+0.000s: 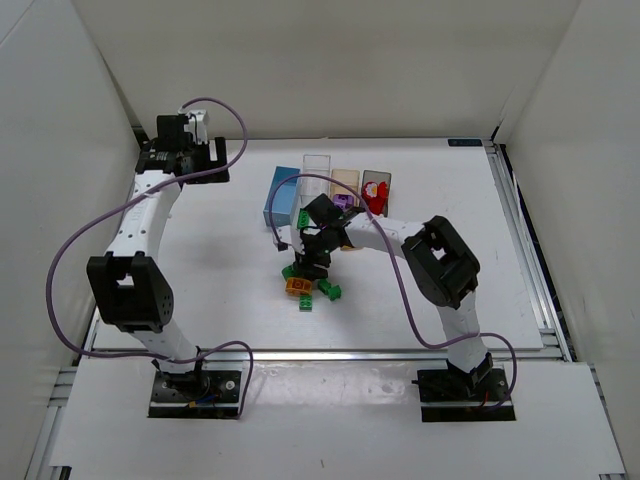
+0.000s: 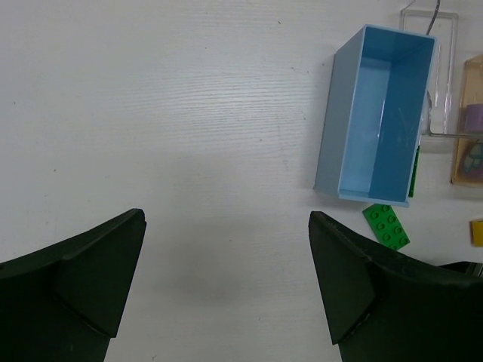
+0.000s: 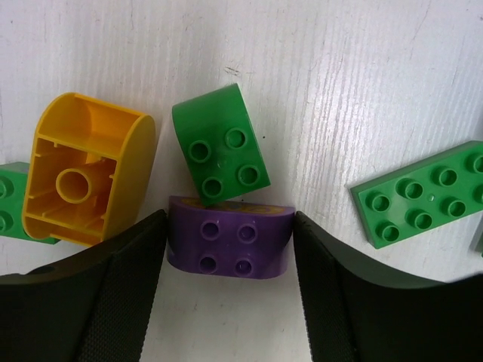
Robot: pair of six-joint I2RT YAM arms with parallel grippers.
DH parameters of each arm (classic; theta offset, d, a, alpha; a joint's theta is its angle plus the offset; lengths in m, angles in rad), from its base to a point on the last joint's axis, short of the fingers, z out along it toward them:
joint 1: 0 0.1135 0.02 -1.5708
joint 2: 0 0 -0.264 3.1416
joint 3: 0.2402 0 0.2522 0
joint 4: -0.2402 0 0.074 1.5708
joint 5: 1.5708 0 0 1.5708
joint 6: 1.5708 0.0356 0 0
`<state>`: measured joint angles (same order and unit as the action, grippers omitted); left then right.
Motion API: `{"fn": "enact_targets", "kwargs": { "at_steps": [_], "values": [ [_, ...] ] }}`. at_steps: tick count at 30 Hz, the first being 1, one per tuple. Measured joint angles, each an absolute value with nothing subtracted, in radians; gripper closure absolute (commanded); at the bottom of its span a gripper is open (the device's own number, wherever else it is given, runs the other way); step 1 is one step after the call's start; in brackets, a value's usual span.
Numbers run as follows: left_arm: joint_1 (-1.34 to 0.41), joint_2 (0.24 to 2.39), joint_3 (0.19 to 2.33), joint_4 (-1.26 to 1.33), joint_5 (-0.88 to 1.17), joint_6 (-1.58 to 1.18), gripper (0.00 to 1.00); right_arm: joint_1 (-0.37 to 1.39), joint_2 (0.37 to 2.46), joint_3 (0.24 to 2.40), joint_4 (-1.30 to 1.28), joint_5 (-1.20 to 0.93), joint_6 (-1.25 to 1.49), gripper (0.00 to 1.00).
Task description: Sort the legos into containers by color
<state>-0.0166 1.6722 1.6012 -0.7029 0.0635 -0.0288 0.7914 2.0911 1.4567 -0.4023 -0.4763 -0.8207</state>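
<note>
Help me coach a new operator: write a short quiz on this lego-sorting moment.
1. Pick one: the brick between the right gripper's fingers is A red, B purple, C yellow.
2. True or false: the light blue bin already holds bricks.
3. Fill in: the yellow brick lies with its ___ side up.
Key: 1 B, the purple brick. 2 False; the left wrist view shows its inside bare. 3 Hollow.
</note>
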Motion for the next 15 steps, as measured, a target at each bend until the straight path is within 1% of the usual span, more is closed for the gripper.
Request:
{"fn": "enact_targets", "kwargs": {
  "at_steps": [2,3,5,6,10,15],
  "values": [
    [-0.017,1.675,1.606,-0.702,0.067,-0.032,0.01,0.791,2.091,1.457,-0.405,-0.477,-0.823,0.41],
    [-0.017,1.676,1.608,-0.703,0.068,-0.034,0.01,0.791,2.091,1.457,-0.405,-0.478,-0.821,0.48],
    [-0.017,1.68,1.612,-0.703,0.068,-0.035,0.01,0.789,2.091,1.457,-0.408,-0.479,-0.824,0.54],
    [-0.017,1.68,1.613,-0.703,0.069,-0.035,0.01,0.788,2.091,1.457,-0.408,-0.479,-0.824,0.58],
    [-0.017,1.681,1.617,-0.703,0.072,-0.036,0.01,0.785,2.09,1.457,-0.41,-0.482,-0.824,0.64],
    [-0.017,1.681,1.619,-0.703,0.08,-0.042,0.01,0.765,2.081,1.464,-0.456,-0.485,-0.813,0.65]
  ]
}}
